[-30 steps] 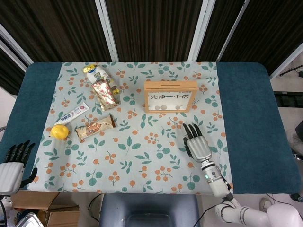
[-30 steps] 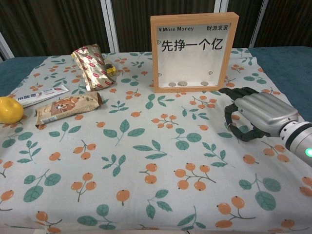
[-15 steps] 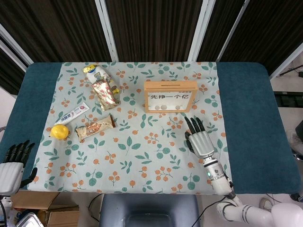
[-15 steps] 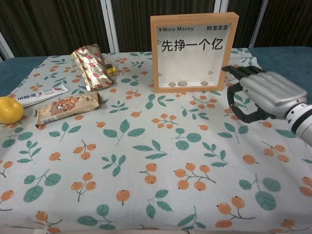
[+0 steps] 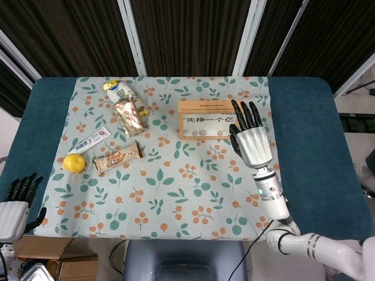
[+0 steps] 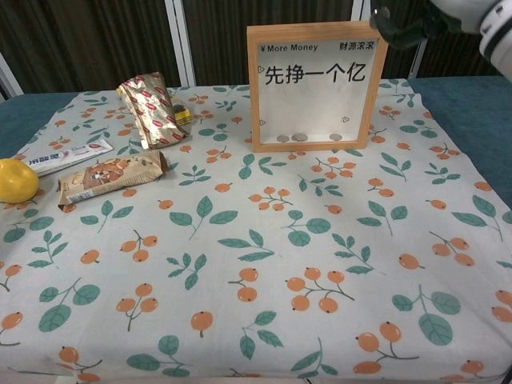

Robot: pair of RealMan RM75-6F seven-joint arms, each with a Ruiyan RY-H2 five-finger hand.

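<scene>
A teal worktop (image 5: pixel 304 117) is covered by a pale cloth (image 5: pixel 176 187) patterned with orange berries and green leaves; beside the light wooden frame (image 5: pixel 211 119), black fingers (image 5: pixel 246 112) are seen.

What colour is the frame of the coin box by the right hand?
Light natural wood frame, clearest in the chest view.

The right robot hand (image 5: pixel 251 137) has risen from low over the table (image 5: pixel 304 146) and moved forward, its spread fingers (image 5: pixel 245 112) now beside the right end of the wooden frame (image 5: pixel 208 120), holding nothing.
</scene>
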